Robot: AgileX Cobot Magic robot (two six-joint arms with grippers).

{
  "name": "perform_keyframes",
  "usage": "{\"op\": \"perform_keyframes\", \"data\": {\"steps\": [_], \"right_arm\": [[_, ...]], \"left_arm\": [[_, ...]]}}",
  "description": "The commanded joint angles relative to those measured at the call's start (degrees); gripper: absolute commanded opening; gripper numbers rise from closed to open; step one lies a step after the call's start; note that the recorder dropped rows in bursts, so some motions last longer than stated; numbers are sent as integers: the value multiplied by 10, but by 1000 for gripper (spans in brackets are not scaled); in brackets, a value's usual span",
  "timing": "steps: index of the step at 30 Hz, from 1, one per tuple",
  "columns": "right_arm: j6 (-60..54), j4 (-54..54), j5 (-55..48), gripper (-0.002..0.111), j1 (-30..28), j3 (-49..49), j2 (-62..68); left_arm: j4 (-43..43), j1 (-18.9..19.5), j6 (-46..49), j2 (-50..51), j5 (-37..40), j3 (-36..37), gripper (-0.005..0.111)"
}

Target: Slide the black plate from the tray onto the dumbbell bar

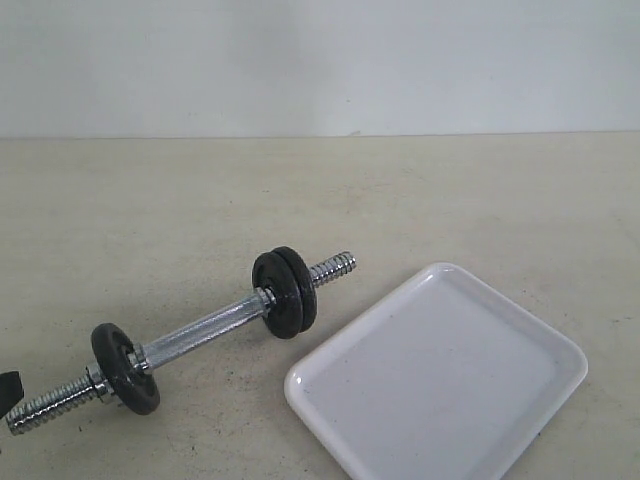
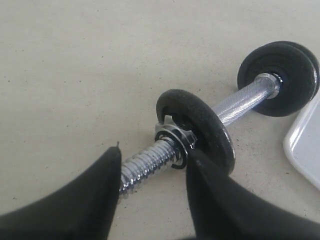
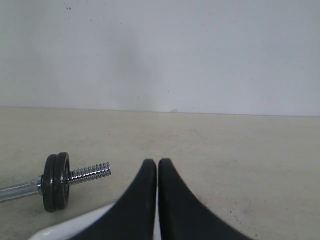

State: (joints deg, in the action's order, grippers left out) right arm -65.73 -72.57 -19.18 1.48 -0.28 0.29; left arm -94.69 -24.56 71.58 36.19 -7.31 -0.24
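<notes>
The chrome dumbbell bar [image 1: 205, 328] lies on the table and carries all three black plates. Two sit together [image 1: 285, 290] near its far threaded end, and a single plate [image 1: 125, 367] sits near the close end behind a nut [image 2: 172, 136]. The white tray [image 1: 440, 380] at the right holds no plate. My left gripper [image 2: 154, 152] is open, its fingers either side of the bar's near threaded end [image 2: 147, 167]. In the exterior view only a black bit of it [image 1: 8, 388] shows at the left edge. My right gripper [image 3: 157, 162] is shut and empty above the tray's edge [image 3: 75, 227].
A beige tabletop [image 1: 320, 200] runs back to a pale wall [image 1: 320, 60]. The tray's corner [image 2: 305, 145] lies beside the paired plates [image 2: 280, 77] in the left wrist view.
</notes>
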Motion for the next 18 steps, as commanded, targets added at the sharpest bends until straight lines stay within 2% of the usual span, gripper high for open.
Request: {"op": "perform_keyframes", "data": {"steps": [1,7,18], "right_arm": [[-2,3,-3,0,-2,3,-3],[-2,3,-3,0,-3,3,-3],[-2,3,-2,0,-3,3,-3]], "left_arm": [[-4,0,-5,-20,-4,2,40],[-4,14,-1,-93,-4,2,40],[-4,160,-1,-252,-4,2,40]]}}
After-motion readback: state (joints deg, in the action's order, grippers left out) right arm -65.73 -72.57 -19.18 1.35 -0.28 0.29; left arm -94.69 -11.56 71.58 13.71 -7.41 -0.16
